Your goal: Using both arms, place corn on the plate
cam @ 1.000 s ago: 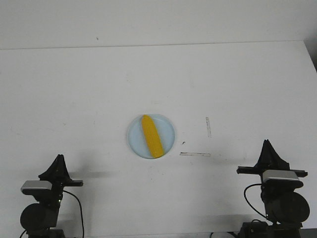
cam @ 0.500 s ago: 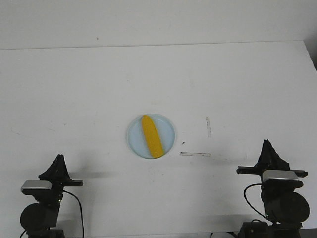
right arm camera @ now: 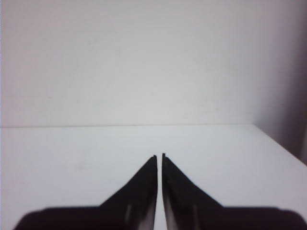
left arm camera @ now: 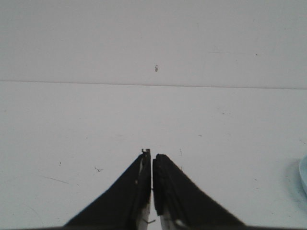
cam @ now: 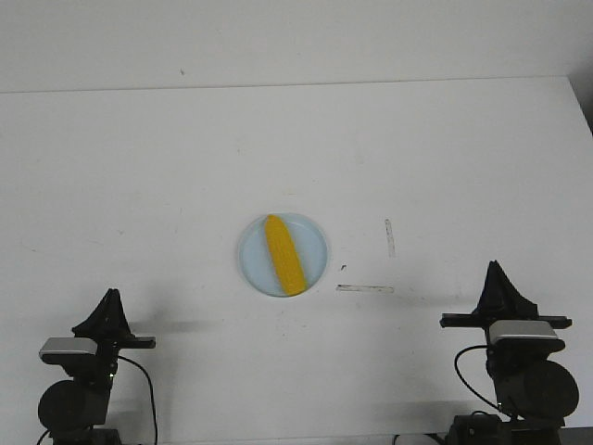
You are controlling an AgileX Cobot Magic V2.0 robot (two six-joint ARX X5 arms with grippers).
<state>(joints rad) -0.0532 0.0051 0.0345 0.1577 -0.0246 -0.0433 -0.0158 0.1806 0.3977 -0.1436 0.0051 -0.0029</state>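
The yellow corn [cam: 285, 254] lies on the pale blue plate [cam: 315, 243] in the middle of the white table, pointed end toward the far side. My left gripper [cam: 111, 295] sits folded back at the near left, shut and empty, well apart from the plate. My right gripper [cam: 494, 267] sits folded back at the near right, shut and empty. In the left wrist view the shut gripper [left arm camera: 151, 154] points over bare table, with a sliver of the plate's rim [left arm camera: 303, 173] at the edge. In the right wrist view the shut gripper [right arm camera: 159, 155] points at bare table and wall.
Two thin pale tape strips lie right of the plate, one upright [cam: 390, 237] and one flat [cam: 365, 288]. A small dark speck [cam: 344, 267] lies between them and the plate. The table's far edge meets a white wall.
The right arm has shifted slightly to the left. The corn, plate and left arm have not moved.
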